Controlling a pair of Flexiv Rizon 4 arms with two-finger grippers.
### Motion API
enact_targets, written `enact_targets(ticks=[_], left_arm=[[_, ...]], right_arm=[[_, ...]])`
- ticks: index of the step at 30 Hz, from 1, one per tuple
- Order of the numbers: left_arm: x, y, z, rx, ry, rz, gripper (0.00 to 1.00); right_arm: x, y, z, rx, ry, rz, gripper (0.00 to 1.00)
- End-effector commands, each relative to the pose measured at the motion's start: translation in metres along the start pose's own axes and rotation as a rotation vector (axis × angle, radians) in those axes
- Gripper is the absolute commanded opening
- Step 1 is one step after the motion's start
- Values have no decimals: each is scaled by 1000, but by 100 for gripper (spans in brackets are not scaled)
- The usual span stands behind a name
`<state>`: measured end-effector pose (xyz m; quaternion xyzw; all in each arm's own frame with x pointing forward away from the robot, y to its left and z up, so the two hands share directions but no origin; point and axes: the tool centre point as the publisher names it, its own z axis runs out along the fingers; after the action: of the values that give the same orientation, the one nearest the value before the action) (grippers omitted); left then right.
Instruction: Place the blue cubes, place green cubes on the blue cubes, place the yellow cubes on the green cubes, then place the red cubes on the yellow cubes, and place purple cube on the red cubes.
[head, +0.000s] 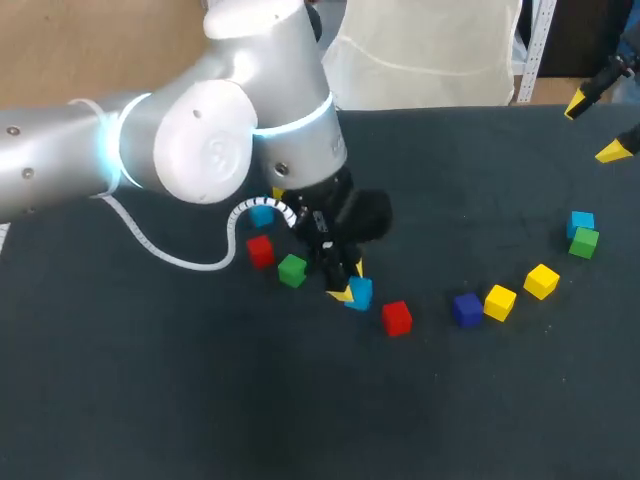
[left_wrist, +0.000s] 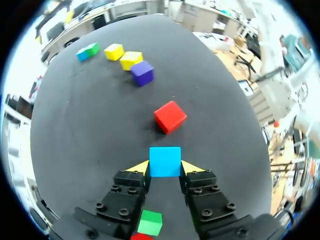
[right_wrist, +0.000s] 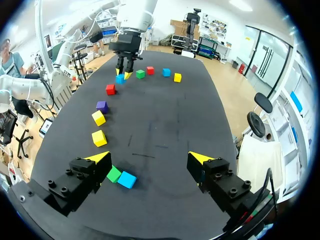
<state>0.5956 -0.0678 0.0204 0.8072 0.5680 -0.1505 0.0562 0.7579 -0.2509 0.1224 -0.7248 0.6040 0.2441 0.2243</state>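
My left gripper (head: 347, 288) is shut on a light blue cube (head: 359, 292) near the table's middle; in the left wrist view both yellow tips press the light blue cube (left_wrist: 165, 161) from its sides. Ahead of it lie a red cube (left_wrist: 170, 116), a purple cube (left_wrist: 142, 73) and two yellow cubes (left_wrist: 131, 59). Under the left wrist sit a green cube (head: 292, 270) and a second red cube (head: 260, 250). My right gripper (head: 598, 126) hangs open at the far right, above another green cube (right_wrist: 114, 174) and blue cube (right_wrist: 127, 179).
A further blue cube (head: 262, 213) lies behind the left gripper, partly hidden by the arm and its white cable (head: 180, 258). The cubes form a loose arc across the dark table (head: 200, 400).
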Motion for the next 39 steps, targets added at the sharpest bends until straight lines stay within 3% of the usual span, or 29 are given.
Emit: enact_targets(ticks=[1,8,14,25,39], left_arm=[[-3,11,-9,-9,26,-57,0],[-4,39,-26,-50,80,-146,0],[-3,58,-29,-59,62,-207,0],[7,75,-16,-18,55,-350,0],[22,90,-5,-21,46,-339,0]], right_arm=[[0,0,0,1,-1,-1,100],[0,0,0,1,-1,-1,100],[0,0,0,1,-1,-1,100],[0,0,0,1,-1,-1,100],[0,0,0,1,-1,-1,100]])
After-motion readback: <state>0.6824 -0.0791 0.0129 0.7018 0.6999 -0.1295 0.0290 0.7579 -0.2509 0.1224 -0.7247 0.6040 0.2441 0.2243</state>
